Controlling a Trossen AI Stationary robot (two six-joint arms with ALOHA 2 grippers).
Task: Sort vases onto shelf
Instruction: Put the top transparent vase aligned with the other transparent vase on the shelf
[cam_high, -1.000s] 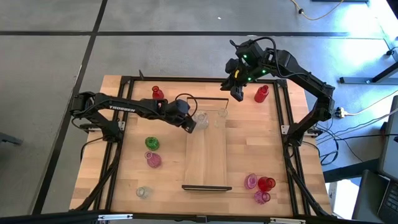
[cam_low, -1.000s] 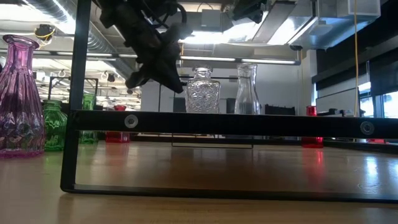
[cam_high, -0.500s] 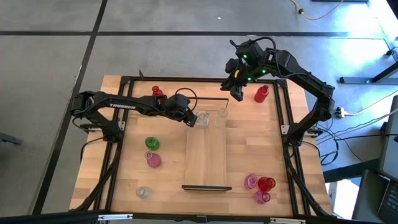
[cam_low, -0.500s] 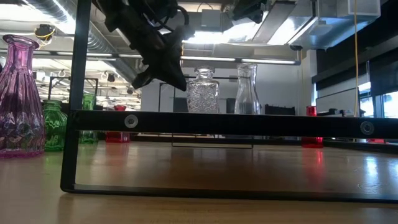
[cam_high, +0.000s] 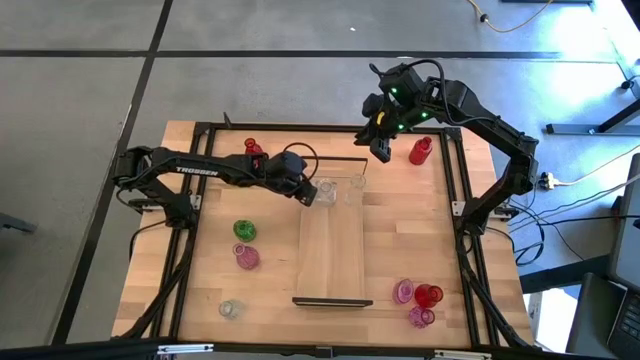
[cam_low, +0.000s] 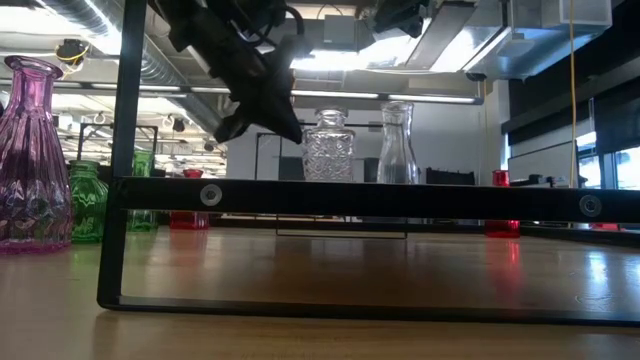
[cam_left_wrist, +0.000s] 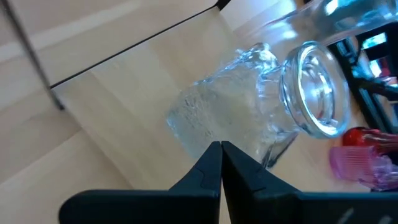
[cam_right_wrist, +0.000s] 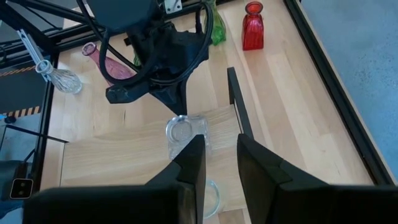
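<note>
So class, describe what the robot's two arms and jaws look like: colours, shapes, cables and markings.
Both arms are black and jointed. The left arm carries white TROSSEN lettering and a looped black cable near its wrist. The right arm shows green lights near its wrist. The jaws are dark, tapered fingers.

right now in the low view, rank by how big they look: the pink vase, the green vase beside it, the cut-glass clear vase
1. pink vase, though it stands nearest the camera, so its size is exaggerated
2. cut-glass clear vase
3. green vase, though the shelf frame hides part of it, so ranks 2 and 3 are unsure
</note>
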